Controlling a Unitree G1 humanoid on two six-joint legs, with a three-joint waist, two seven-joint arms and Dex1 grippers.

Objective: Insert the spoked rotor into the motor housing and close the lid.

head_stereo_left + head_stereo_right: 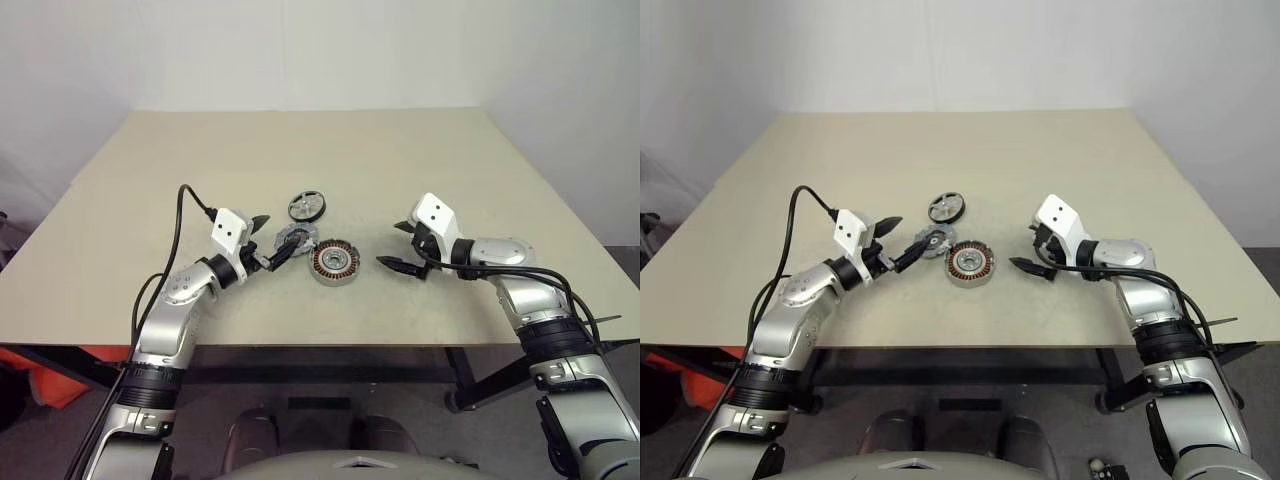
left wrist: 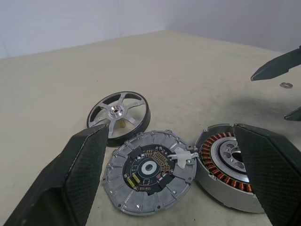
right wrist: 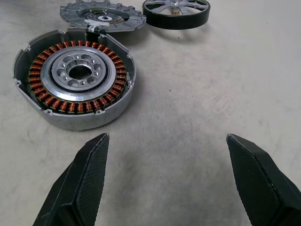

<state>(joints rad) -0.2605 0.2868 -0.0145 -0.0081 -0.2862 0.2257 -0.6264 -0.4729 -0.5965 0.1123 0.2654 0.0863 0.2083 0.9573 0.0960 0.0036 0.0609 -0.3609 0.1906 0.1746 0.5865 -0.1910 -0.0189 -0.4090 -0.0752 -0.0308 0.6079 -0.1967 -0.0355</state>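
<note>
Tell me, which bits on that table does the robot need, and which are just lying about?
Needed: spoked rotor, motor housing, lid, all apart on the table.
Lying about: a tiny washer-like ring near the right gripper.

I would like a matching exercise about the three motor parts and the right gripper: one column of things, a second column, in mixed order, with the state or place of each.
Things:
1. spoked rotor
2. motor housing
3. lid
4. right gripper

States:
a. open, empty, above the table
b. shows a ring of copper windings
c. farthest from the robot
d. flat between the other two parts

Pairs: 1-c, 2-b, 3-d, 4-a
</note>
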